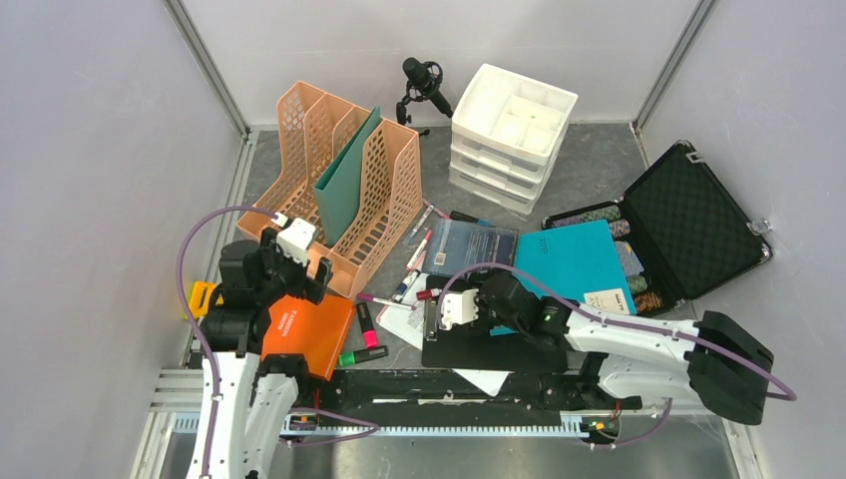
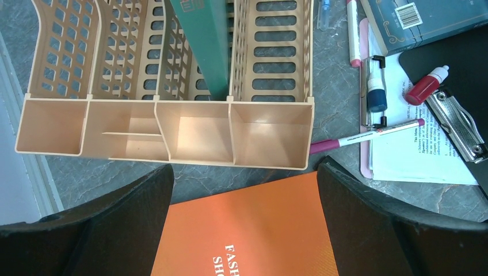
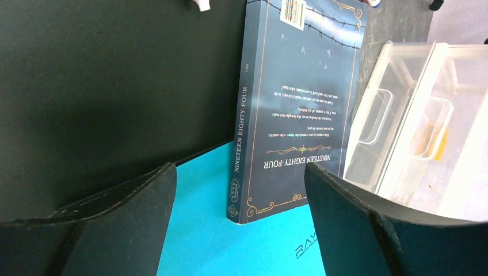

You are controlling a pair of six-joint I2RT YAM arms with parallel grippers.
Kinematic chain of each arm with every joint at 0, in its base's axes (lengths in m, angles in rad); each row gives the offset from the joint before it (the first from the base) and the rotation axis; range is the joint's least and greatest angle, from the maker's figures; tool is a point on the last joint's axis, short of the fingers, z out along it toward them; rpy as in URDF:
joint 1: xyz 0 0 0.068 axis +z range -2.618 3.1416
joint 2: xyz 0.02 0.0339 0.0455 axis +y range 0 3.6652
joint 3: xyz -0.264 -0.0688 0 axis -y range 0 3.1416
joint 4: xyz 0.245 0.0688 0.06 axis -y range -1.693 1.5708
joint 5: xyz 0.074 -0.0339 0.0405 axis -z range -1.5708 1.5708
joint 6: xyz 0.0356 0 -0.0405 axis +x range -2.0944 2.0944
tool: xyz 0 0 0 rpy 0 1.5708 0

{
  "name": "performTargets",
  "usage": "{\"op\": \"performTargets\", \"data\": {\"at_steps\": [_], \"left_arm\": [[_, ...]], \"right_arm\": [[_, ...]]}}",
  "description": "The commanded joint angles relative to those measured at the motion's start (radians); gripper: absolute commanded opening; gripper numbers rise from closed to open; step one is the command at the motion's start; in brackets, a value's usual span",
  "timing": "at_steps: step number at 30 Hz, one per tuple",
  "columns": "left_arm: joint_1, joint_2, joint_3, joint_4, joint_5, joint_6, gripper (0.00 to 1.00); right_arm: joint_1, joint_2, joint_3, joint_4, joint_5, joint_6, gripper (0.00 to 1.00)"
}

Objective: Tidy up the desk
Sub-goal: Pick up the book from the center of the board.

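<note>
Near edge: the white bases of both arms sit on an aluminium rail at the near side of the desk (image 1: 589,170). The desk is a dark grey stone-patterned top that spreads from there to the grey walls.
Left gripper (image 2: 244,172): released, fingers spread wide with nothing between them. It hangs above the far edge of an orange book (image 1: 304,329) and the near end of a peach file rack (image 1: 394,190).
Right gripper (image 3: 239,169): fingers parted, grasping nothing. It is above a black clipboard (image 1: 479,349) and a teal folder (image 1: 574,261), facing a dark blue book (image 3: 299,103) titled Nineteen Eighty-Four.
Far left: the file rack stands here with one green folder (image 1: 344,185) upright inside.
Middle: pens (image 1: 417,254) lie scattered between the rack and the blue book.
Near left: a pink highlighter (image 1: 366,324) and a green highlighter (image 1: 361,354) lie just right of the orange book.
Far middle: a white drawer unit (image 1: 511,135), with a black microphone (image 1: 424,80) to its left.
Right: an open black case (image 1: 698,225) holds rows of poker chips (image 1: 643,294). The teal folder overlaps the case's left side.
</note>
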Motion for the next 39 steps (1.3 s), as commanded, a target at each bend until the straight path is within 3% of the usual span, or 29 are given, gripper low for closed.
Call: {"op": "performTargets", "data": {"at_steps": [1,21,39], "left_arm": [[0.0,-0.007,0.052,0.017,0.054,-0.02,1.0],[0.0,0.018,0.042,0.045,0.058,0.025,1.0],[0.0,0.009,0.014,0.074,0.075,0.041,1.0]], "right_arm": [[0.019,0.061,0.002,0.078,0.081,0.01,0.86],[0.111,0.421,0.003,0.313,0.425,-0.029,0.72],[0.076,0.586,0.022,0.491,0.492,-0.161,0.69]]}}
